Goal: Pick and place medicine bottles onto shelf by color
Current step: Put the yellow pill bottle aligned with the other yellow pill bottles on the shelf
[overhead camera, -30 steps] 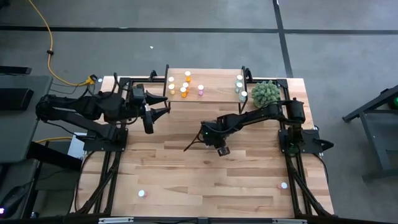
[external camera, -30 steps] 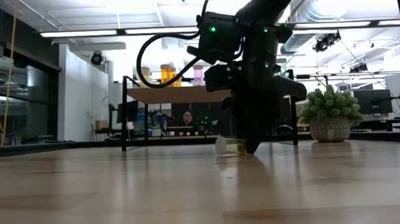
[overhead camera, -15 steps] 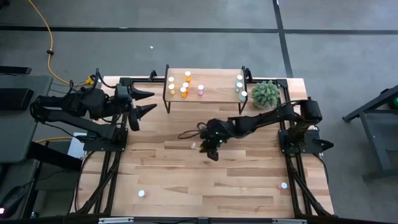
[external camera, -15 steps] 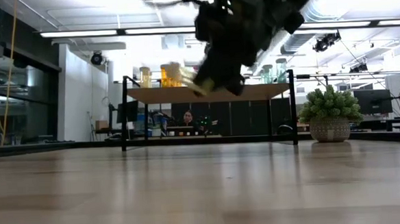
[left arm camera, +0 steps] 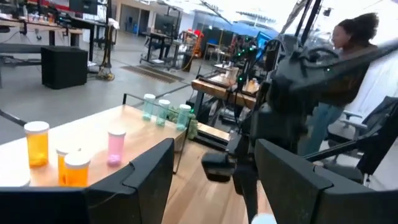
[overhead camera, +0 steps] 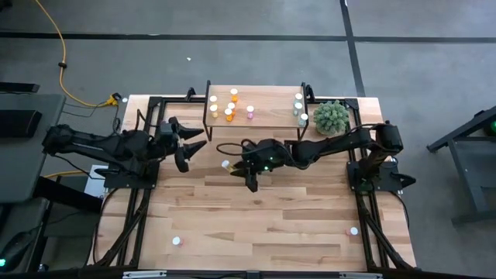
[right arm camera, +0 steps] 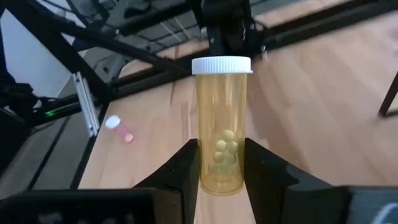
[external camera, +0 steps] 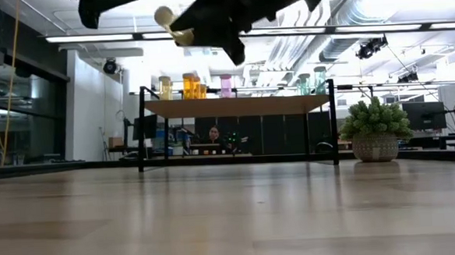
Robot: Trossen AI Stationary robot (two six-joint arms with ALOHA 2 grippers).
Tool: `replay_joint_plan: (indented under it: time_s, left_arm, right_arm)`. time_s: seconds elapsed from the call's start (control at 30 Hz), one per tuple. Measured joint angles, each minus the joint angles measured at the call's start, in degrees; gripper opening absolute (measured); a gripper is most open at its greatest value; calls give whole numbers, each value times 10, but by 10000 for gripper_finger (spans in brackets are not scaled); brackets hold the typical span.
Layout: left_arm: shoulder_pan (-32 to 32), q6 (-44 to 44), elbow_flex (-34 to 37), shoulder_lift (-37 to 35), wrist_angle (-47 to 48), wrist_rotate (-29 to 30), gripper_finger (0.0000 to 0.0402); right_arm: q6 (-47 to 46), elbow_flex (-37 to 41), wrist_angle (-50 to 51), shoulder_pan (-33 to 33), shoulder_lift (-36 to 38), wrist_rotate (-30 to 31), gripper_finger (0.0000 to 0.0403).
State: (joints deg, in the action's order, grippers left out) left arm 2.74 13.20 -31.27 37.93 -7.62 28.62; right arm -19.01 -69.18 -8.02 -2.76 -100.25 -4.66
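Observation:
My right gripper (overhead camera: 236, 166) hangs over the table's middle, in front of the shelf, shut on a yellow medicine bottle (right arm camera: 221, 124) with a white cap (overhead camera: 225, 164). The low view shows that bottle (external camera: 171, 25) high above the tabletop. The shelf (overhead camera: 267, 99) stands at the far edge. On it are yellow (overhead camera: 213, 105), orange (overhead camera: 230, 105), pink (overhead camera: 250, 111) and teal (overhead camera: 298, 108) bottles, upright on their bases. My left gripper (overhead camera: 190, 143) is open and empty left of the held bottle, its fingers (left arm camera: 149, 180) pointing toward the right arm. My right gripper pinches the bottle's lower body (right arm camera: 219, 163) between its two fingers (right arm camera: 186, 168), near the base. The fingers come from the table's right, slanting a little down. The bottle lies along them, its capped end (right arm camera: 221, 65) past the fingertips, lifted clear of the table.
A fuzzy green plant (overhead camera: 331, 116) in a pot (external camera: 375, 145) stands right of the shelf. Loose bottles lie near the front edge (overhead camera: 177, 241) (overhead camera: 354, 231); a pink one (right arm camera: 121, 129) shows in the right wrist view. A person (left arm camera: 348, 56) stands beyond the table.
My right gripper has lifted the yellow bottle off the table and carried it up and toward the left, tipping from pointing down to nearly level. The bottle went from lying on the table to hanging high above it. My left arm has sunk lower, gripper still open.

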Motion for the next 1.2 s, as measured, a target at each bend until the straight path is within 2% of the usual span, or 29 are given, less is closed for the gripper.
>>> replay_joint_plan:
  time_s: [0.3, 0.47, 0.63, 0.83, 1.2]
  left_arm:
    - [0, -78, 10, -1, -43, 1, 214]
    - [0, -120, 10, 18, -97, 1, 214]
    - [0, -117, 10, 49, -133, 1, 214]
    - [-17, -74, -11, 86, -134, -1, 217]
    - [-50, -44, -41, 135, -130, -103, 265]
  right_arm:
    - [62, -73, 0, 29, 0, 31, 99]
    - [93, -108, 0, 44, 0, 32, 99]
    - [105, -125, 0, 54, 0, 32, 99]
    - [129, -126, 0, 54, 0, 32, 99]
    - [131, -126, 0, 54, 0, 32, 99]
